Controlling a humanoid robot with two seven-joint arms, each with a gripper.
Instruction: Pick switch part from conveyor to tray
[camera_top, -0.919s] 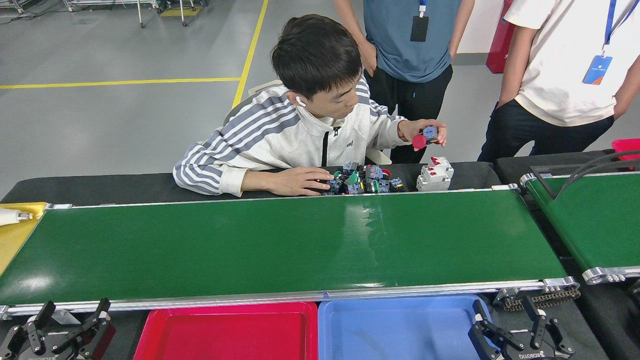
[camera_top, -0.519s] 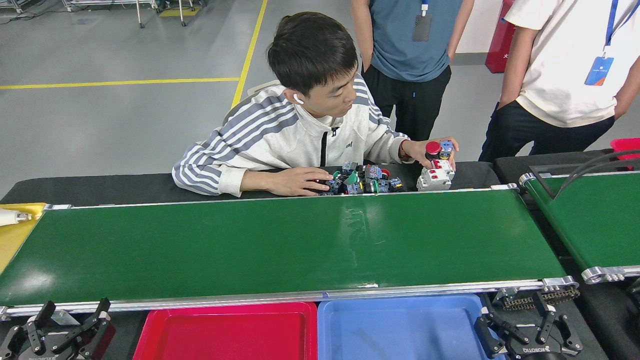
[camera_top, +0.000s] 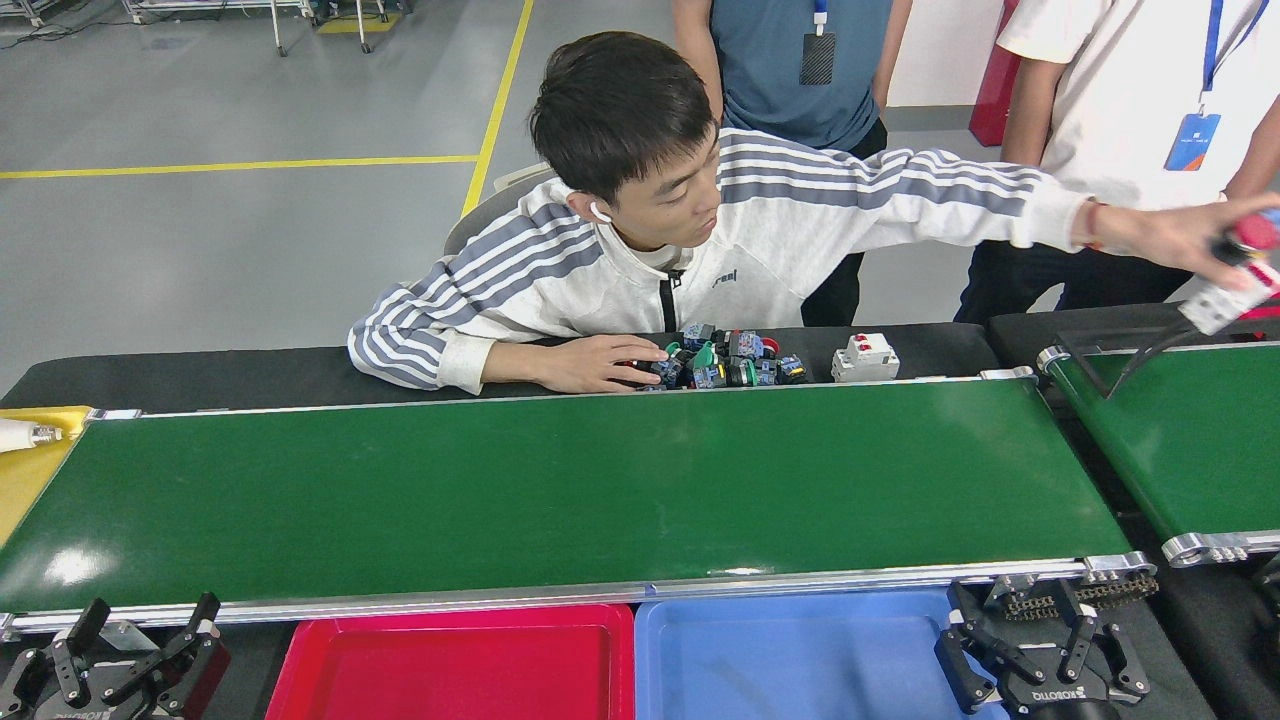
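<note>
My right gripper (camera_top: 1040, 660), black with linked fingers, sits low at the near right corner beside the blue plastic tray (camera_top: 800, 655), its fingers spread and holding nothing. It has shifted slightly since 0.5 s ago. My left gripper (camera_top: 135, 640) rests at the near left beside the red plastic tray (camera_top: 460, 660), also spread and empty, unmoved.

The long glossy green conveyor (camera_top: 560, 490) with silver rails carries no part at all.

The real change is across the belt. The seated person's hand (camera_top: 1165, 235), which 0.5 s ago was at the white breaker blocks (camera_top: 866, 358), now stretches far right over the smaller green belt (camera_top: 1180, 430), holding a white and red switch part (camera_top: 1235, 275). 1 white block remains by the pile of small coloured switch parts (camera_top: 725, 365).

I judge a part is about to be fed in, so both arms should wait.
</note>
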